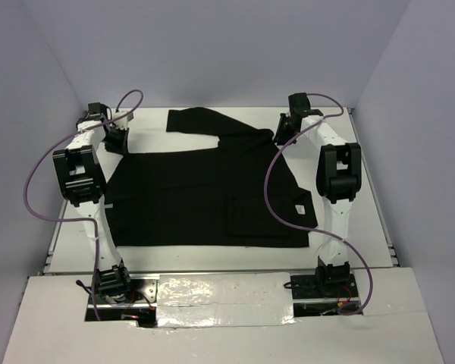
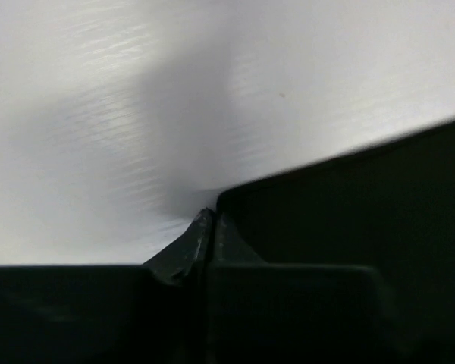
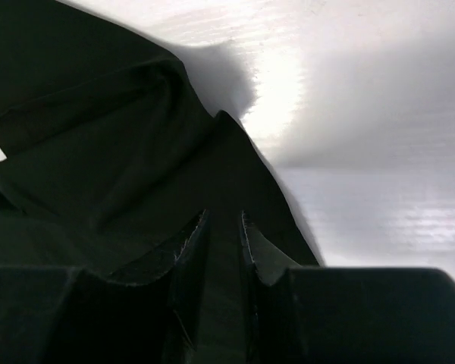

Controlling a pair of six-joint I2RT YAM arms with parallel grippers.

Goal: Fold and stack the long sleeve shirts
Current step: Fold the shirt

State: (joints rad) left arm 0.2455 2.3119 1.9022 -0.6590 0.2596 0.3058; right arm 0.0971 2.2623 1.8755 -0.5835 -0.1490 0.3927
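Observation:
One black long sleeve shirt (image 1: 197, 193) lies spread over the white table (image 1: 152, 121), a sleeve reaching back and a small white tag (image 1: 298, 206) at its right edge. My left gripper (image 1: 115, 140) is down at the shirt's far left corner. In the left wrist view its jaws (image 2: 209, 214) stand together, with the shirt's edge (image 2: 364, 212) just right of them and no cloth showing between them. My right gripper (image 1: 286, 130) hovers over the shirt's far right part. Its fingers (image 3: 224, 216) are a narrow gap apart above rumpled black cloth (image 3: 98, 136).
Grey walls close in the table at the back and both sides. Purple cables (image 1: 30, 182) loop from each arm. A shiny foil strip (image 1: 220, 292) lies between the arm bases at the near edge. Bare white table shows behind the shirt.

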